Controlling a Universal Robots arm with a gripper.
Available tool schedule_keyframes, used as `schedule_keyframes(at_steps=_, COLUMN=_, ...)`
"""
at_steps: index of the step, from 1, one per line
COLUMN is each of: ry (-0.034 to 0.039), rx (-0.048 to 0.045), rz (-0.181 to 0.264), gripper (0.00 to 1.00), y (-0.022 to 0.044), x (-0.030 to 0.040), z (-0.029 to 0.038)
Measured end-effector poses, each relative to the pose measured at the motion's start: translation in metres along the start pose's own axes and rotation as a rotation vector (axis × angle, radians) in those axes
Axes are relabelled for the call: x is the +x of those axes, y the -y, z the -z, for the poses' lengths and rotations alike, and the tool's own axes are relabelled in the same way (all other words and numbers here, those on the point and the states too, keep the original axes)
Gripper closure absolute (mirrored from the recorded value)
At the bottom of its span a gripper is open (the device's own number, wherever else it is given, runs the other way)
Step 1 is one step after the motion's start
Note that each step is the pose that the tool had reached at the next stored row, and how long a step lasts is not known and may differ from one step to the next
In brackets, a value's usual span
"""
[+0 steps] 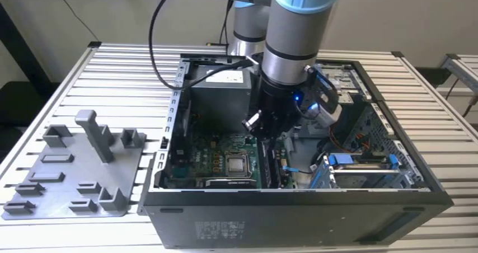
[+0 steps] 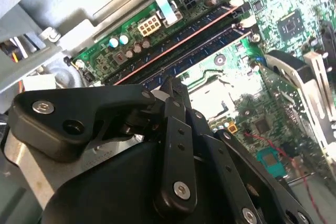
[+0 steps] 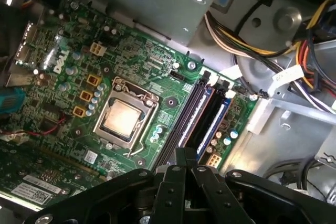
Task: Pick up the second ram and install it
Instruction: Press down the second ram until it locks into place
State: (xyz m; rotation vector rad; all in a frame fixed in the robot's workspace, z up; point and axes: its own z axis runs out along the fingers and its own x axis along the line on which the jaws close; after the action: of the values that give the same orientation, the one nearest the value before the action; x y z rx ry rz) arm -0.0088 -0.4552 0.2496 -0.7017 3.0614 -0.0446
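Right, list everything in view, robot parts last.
Table: one, silver slatted, under everything.
Fixture tray: one, grey, on the table at the exterior view's left.
Computer case: one, black, open on top, mid-table.
Motherboard: one, green, on the case floor.
Processor: one, silver, square, on the motherboard.
Memory slots: a row, black and blue, beside the processor.
Power supply: one, grey box, at the case's far end.
Drive clips: at least two, blue, at the exterior view's right.
Wire bundle: one, multicoloured, near the power supply.
Robot arm: one, grey with blue caps, reaching into the case.
Tool: one, black, over the memory slots.
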Motion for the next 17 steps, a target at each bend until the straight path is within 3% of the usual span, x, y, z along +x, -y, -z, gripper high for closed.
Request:
schedule_keyframes(at_steps=6, ry=0.0013, rx=0.0003, rz=0.045, gripper=0.89, y=-0.0024, x=0.0035, z=-0.0008)
schedule_keyframes(at_steps=17, ry=0.0068, rx=0.0014, rz=0.242, gripper=0.89, y=-0.0026, x=0.0035, z=-0.0040)
